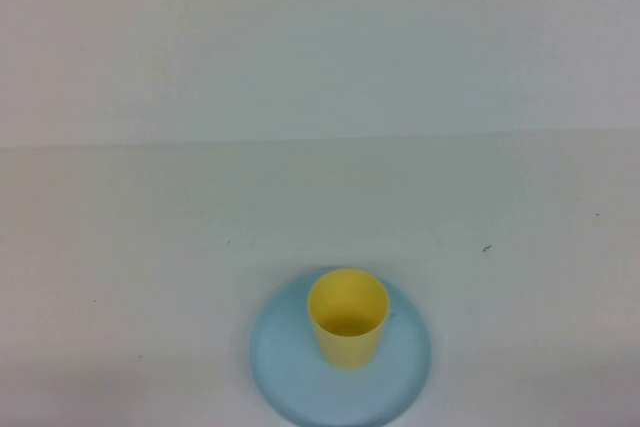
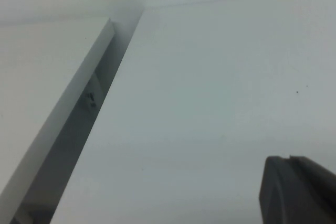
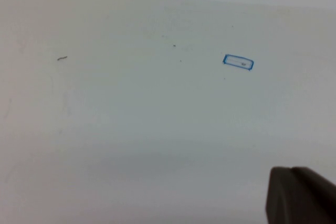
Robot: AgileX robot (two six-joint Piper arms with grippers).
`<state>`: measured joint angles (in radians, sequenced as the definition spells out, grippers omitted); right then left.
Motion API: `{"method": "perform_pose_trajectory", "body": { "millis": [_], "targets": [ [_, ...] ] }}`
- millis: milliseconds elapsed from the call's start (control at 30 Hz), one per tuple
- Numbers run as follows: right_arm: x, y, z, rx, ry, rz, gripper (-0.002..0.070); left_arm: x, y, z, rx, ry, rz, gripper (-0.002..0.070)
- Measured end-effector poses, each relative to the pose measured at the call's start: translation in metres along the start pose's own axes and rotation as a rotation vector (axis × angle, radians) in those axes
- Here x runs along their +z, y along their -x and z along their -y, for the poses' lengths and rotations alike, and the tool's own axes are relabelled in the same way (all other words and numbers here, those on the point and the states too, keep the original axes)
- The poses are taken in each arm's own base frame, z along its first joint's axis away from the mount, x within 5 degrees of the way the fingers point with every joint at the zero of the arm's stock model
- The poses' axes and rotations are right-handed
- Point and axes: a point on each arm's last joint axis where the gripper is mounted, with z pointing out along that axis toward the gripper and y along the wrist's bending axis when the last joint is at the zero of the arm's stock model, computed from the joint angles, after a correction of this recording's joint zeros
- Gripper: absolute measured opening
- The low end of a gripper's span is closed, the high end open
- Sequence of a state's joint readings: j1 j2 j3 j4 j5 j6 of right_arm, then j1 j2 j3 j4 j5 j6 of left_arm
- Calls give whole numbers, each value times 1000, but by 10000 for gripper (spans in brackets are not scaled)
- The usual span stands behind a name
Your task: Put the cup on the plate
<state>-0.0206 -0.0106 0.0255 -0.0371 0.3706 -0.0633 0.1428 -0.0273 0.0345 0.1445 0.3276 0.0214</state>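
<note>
White table [image 1: 150,247] against a pale wall, bare but for a few specks. Near the table's front edge, at its middle: yellow cup [image 1: 347,319] upright on the light blue plate [image 1: 285,367], inside the rim. Task apparently done; nothing left but staying clear. Left gripper [image 2: 300,191] closed, empty, over bare table. Right gripper [image 3: 302,196] likewise closed, empty. No brand or legible writing; only a small blue rectangle mark [image 3: 238,62] drawn on the table.

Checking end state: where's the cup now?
High view: the cup stands upright on the plate, near the table's front edge, about centre. Neither gripper is near it.
</note>
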Motion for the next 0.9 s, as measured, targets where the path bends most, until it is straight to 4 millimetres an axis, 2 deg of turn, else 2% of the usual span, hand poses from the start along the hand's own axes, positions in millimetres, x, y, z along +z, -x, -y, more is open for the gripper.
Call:
{"method": "perform_pose_trajectory", "body": {
  "millis": [200, 667, 900],
  "targets": [
    [0, 0, 0, 0, 0, 0, 1, 0, 0, 3, -17, -48, 5, 1],
    [0, 0, 0, -1, 0, 0, 1, -1, 1, 13, 64, -205, 30, 1],
    [0, 0, 0, -1, 0, 0, 1, -1, 1, 14, 67, -216, 32, 1]
  ]
}}
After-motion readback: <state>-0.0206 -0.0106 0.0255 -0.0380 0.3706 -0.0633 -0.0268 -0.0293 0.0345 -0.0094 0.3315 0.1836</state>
